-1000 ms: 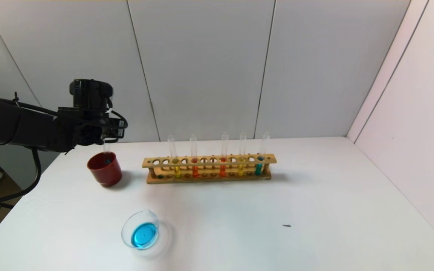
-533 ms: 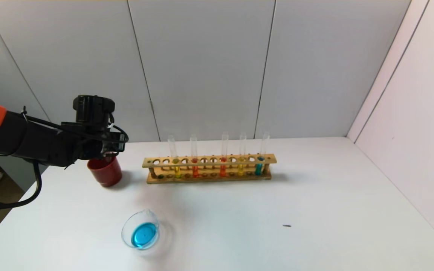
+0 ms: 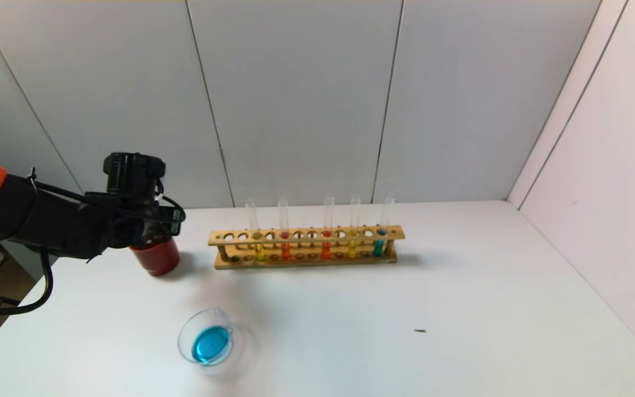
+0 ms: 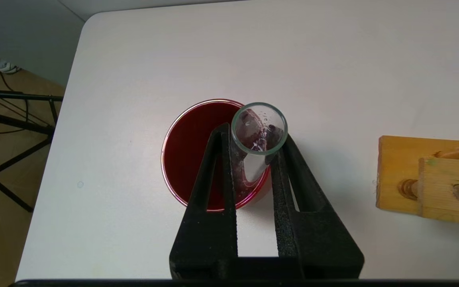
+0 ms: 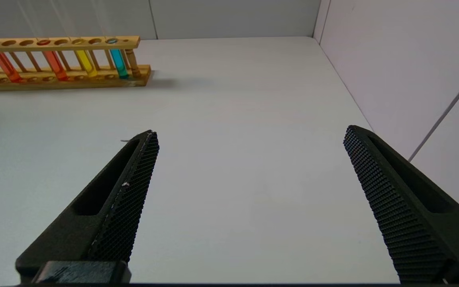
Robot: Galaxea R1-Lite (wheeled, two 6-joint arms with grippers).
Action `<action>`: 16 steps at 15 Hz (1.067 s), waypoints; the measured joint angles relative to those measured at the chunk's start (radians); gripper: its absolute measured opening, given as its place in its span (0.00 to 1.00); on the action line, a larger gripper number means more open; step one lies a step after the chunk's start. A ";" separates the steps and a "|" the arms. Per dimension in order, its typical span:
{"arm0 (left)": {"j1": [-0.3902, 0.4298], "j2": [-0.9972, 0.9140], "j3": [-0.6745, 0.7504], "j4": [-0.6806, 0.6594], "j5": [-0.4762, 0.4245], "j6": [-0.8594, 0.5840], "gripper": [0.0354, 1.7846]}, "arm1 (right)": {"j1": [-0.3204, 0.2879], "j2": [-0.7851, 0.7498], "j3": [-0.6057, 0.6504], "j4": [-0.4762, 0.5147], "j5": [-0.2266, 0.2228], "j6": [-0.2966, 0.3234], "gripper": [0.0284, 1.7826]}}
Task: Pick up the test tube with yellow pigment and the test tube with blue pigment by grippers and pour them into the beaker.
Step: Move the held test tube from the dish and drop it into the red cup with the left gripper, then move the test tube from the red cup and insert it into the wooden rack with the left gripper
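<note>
My left gripper [image 4: 253,137] is shut on a clear test tube [image 4: 258,129] with no liquid visible in it. The tube stands upright with its lower end inside the dark red cup [image 4: 189,159]. In the head view the left gripper [image 3: 152,231] sits right above the cup [image 3: 159,260] at the table's back left, and the tube is hidden. The beaker [image 3: 183,337] holds bright blue liquid near the front left. A yellow-liquid tube [image 3: 258,251] stands in the wooden rack [image 3: 306,260]. My right gripper [image 5: 249,135] is open and empty high over bare table.
The rack also holds two orange tubes [image 3: 285,251], a deeper yellow tube [image 3: 352,249] and a teal tube [image 3: 378,247]. The rack's end [image 4: 420,179] lies close beside the cup. A small dark speck [image 3: 420,331] lies on the table. Walls stand behind and at the right.
My left gripper has come down with the tube, lowering it into the red cup and covering the cup's top in the head view. Nothing else has moved.
</note>
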 joint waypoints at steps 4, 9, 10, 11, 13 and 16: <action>0.007 -0.007 0.010 -0.031 0.003 0.005 0.32 | 0.000 0.000 0.000 0.000 0.000 0.000 0.95; 0.016 -0.037 0.002 -0.031 0.005 0.032 0.78 | 0.000 0.000 0.000 0.000 0.000 0.000 0.95; 0.013 -0.053 0.001 -0.030 0.007 0.045 0.85 | 0.000 0.000 0.000 0.000 0.000 0.000 0.95; 0.003 -0.071 0.003 -0.031 0.010 0.050 0.90 | 0.000 0.000 0.000 0.000 0.000 0.000 0.95; -0.023 -0.118 0.014 -0.030 0.011 0.050 0.97 | 0.000 0.000 0.000 0.000 0.000 0.000 0.95; -0.091 -0.192 0.079 -0.032 0.017 0.034 0.98 | 0.000 0.000 0.000 0.000 0.000 0.000 0.95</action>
